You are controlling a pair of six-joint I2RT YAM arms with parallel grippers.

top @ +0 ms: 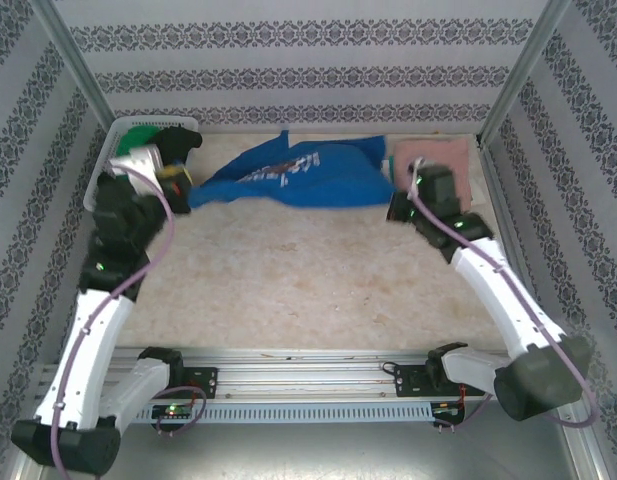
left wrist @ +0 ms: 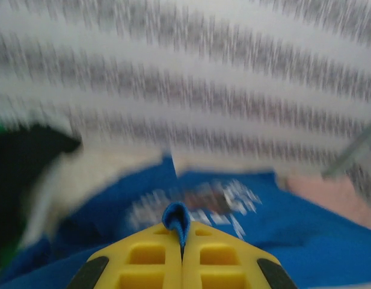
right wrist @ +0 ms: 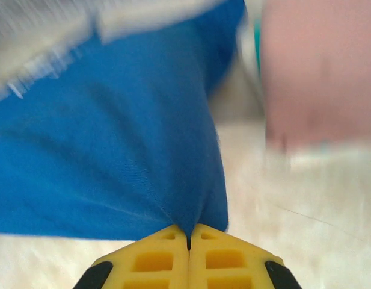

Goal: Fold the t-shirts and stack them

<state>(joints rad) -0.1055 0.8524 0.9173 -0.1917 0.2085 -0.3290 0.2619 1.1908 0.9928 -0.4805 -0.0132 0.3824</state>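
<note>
Two edges of the blue t-shirt (top: 288,175) are clamped: one by the left gripper (left wrist: 182,233) just beside the basket (top: 106,165), one by the right gripper (right wrist: 188,235) well apart from it. The shirt's long axis is stretched sideways from the basket; open table (top: 308,290) is left nearer the arms.

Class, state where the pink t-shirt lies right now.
In the top view, the pink t-shirt lies far back on the right, beside the blue t-shirt.

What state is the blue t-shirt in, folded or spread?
Spread, not folded: the blue t-shirt stretches between the left end effector and right end effector, each pinching cloth.
</note>
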